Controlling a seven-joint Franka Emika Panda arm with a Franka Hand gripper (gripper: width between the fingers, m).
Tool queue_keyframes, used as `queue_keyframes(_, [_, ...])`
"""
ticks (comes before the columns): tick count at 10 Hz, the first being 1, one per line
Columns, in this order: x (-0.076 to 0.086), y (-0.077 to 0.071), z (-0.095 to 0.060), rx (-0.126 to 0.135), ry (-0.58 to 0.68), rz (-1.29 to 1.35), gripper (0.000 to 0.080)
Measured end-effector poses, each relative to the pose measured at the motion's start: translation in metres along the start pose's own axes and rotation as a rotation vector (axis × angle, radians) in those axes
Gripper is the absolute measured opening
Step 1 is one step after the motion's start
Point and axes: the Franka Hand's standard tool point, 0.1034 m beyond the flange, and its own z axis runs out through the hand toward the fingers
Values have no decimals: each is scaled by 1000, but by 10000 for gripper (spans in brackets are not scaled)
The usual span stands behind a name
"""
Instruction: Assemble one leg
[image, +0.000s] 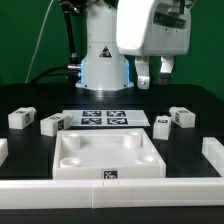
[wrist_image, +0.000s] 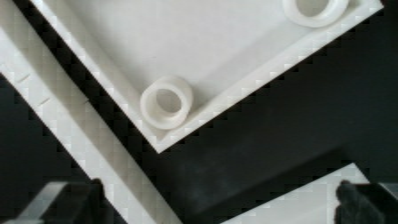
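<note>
- We see the pincer (image: 154, 76) hanging high above the black tabletop (image: 30, 140). Its two fingers stand well apart and there is nothing between them.
- In the wrist view the pincer (wrist_image: 214, 205) shows only as two dark fingertips (wrist_image: 71, 202) at the edges of the picture, spread wide with bare space between them.
- Four legs lie on the tabletop, all far lower than the pincer and none touching it.
- The first leg (image: 162, 123) sits almost straight beneath the pincer in the exterior view. The second leg (image: 182, 116) sits just beside it, a little further to the exterior view's right.
- The third leg (image: 52, 123) and the fourth leg (image: 22, 117) lie well away from the pincer, on the exterior view's left.
- Each leg is a small, chunky white block, and we can make out a dark square tag on some of them.
- The marker board (image: 105, 118) lies flat between the two pairs of legs, below the pincer and toward the exterior view's left of it.
- The tray-like piece (image: 70, 168) rests on the tabletop in front of the marker board, apart from every leg.
- Under the pincer, the wrist view shows one corner of the tray-like piece (wrist_image: 196, 50), with a round socket (wrist_image: 166, 102) close to that corner and another socket (wrist_image: 320, 10) further off.
- A long white strip (wrist_image: 80, 140) with a bumpy edge runs beside that corner, between it and the fingertips.
- No leg appears in the wrist view.
</note>
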Motion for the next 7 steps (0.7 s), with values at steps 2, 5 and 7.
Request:
queue_keyframes(2, [0,0,0,0,0,0,649])
queue_keyframes(5, [0,0,0,1,0,1,649])
queue_keyframes(7, [0,0,0,1,0,1,649])
